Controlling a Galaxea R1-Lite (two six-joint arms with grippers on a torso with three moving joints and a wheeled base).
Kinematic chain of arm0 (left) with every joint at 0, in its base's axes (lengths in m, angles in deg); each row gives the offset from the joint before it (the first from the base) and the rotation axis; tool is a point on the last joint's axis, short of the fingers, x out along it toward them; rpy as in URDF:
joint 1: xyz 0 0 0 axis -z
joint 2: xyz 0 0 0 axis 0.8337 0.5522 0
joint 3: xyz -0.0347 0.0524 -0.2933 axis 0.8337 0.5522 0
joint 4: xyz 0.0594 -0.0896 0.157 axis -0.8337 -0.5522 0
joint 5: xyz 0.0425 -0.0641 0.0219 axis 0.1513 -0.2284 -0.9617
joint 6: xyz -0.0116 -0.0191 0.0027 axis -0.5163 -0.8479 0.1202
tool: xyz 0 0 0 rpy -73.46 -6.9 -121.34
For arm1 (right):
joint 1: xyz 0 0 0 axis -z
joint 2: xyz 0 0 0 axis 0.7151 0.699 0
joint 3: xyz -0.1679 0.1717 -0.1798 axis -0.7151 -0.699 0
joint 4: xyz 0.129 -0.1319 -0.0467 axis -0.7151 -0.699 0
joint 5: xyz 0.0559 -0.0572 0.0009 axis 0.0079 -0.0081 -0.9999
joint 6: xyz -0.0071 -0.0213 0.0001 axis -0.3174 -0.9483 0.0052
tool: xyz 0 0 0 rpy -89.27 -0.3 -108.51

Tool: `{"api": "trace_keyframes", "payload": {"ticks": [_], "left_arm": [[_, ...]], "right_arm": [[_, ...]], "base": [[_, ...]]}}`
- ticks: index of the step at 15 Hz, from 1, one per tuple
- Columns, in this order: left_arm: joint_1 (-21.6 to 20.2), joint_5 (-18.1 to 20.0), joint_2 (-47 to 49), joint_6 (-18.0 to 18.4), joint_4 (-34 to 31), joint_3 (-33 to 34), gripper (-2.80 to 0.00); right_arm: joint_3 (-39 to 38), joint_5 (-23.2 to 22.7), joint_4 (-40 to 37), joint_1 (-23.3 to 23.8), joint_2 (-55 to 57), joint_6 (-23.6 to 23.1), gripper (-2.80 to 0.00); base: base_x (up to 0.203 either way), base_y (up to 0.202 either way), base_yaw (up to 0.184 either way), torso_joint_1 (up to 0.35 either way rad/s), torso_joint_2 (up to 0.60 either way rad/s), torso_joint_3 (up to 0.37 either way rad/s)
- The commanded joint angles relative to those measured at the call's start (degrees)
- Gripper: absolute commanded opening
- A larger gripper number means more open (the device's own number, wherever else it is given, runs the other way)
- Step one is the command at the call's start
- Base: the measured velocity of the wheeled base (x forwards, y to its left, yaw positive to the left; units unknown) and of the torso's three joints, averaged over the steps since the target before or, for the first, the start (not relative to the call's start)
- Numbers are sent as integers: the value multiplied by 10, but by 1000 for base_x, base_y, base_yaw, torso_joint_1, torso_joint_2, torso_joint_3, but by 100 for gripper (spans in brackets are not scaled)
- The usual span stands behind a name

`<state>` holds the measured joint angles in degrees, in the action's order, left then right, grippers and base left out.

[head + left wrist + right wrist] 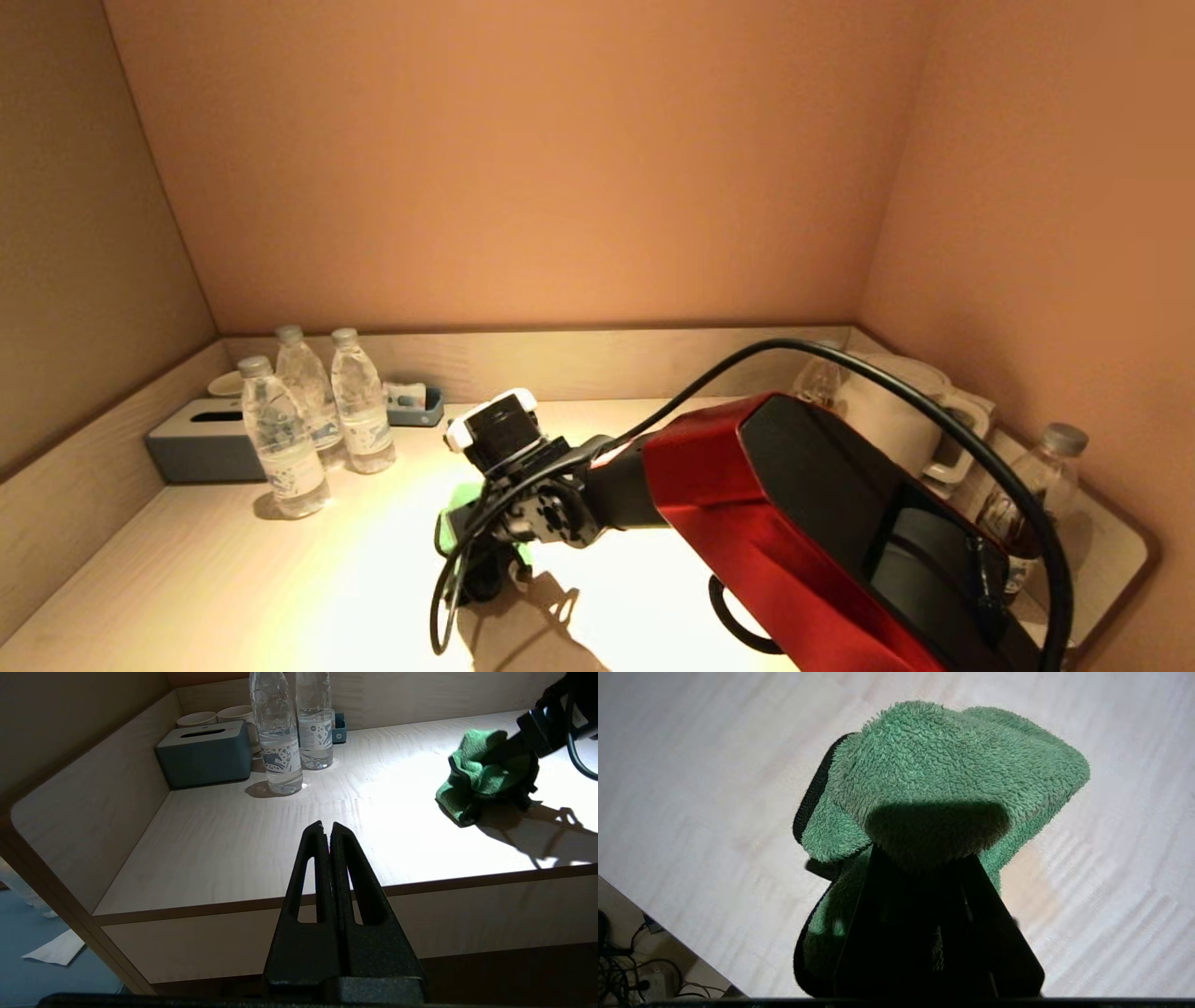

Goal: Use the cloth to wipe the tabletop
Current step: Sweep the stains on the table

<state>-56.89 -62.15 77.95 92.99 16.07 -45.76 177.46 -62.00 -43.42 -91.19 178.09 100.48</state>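
Note:
A green fleece cloth [952, 765] with a dark hem is bunched around my right gripper [924, 863], which is shut on it and holds it above the pale wooden tabletop [261, 579]. In the head view the cloth [455, 530] shows as a green patch under the wrist, near the table's middle front. It also shows in the left wrist view [486, 772]. My left gripper [327, 828] is shut and empty, held off the table's front edge at the left.
Three water bottles [313, 420], a grey tissue box [201, 443] and a small blue tray [415, 403] stand at the back left. A white kettle [901, 411] and a bottle [1036, 495] stand at the right. Walls enclose three sides.

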Motion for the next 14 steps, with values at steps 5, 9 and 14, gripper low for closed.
{"api": "trace_keyframes", "payload": {"ticks": [5,9,14], "left_arm": [[0,0,0,0,0,0,-280],[1,0,0,0,0,0,-280],[0,0,0,0,0,0,-280]], "right_arm": [[-110,-40,23,58,-33,2,-280],[-151,-44,41,82,-52,1,-280],[-199,-62,53,106,-102,0,-280]], "base": [[0,0,0,0,0,0],[0,0,0,0,0,0],[0,0,0,0,0,0]]}}
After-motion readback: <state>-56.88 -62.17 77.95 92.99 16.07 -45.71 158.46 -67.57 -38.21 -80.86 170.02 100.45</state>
